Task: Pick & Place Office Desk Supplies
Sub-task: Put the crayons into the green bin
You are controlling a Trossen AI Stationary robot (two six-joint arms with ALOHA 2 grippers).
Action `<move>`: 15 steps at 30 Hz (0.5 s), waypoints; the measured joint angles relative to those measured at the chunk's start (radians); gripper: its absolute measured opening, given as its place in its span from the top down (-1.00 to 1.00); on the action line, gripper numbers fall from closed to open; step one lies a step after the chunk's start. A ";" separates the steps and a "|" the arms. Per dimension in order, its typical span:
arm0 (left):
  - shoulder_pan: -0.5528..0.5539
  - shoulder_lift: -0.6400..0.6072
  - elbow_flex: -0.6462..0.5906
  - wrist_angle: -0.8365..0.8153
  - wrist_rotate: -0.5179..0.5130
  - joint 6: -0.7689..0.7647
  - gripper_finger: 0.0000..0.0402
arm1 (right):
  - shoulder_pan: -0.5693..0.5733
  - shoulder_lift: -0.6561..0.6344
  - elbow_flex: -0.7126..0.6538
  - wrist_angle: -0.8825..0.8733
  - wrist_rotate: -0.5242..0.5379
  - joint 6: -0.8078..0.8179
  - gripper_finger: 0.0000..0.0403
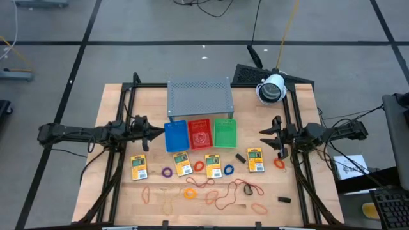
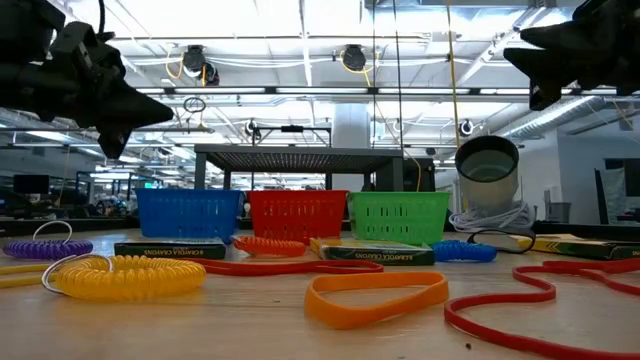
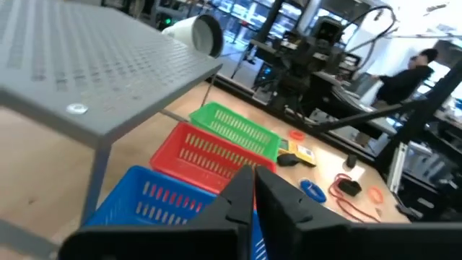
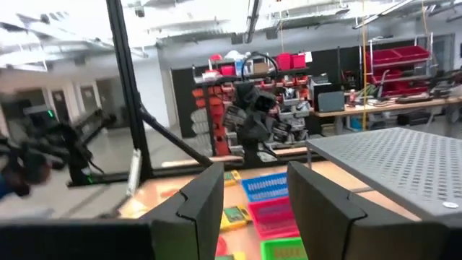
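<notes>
Wooden table (image 1: 115, 191) carries the supplies in front of the three trays (image 1: 199, 134): four yellow-and-green packets (image 1: 181, 163) in a row, small rings (image 1: 228, 170) between them, rubber bands (image 1: 217, 190) nearer the edge; left gripper (image 1: 158, 133) pressed together beside the blue tray, empty; right gripper (image 1: 267, 136) spread, empty, above the right-hand packet (image 1: 255, 160)

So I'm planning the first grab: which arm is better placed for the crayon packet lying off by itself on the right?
Probably the right. Its open end effector hovers beside that packet, while the left end effector, shut, hangs near the blue tray, across the table with the other packets between.
</notes>
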 joint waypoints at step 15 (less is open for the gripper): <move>0.000 0.000 0.000 0.022 -0.170 0.198 0.75 | 0.000 0.028 0.000 0.048 0.180 -0.037 0.30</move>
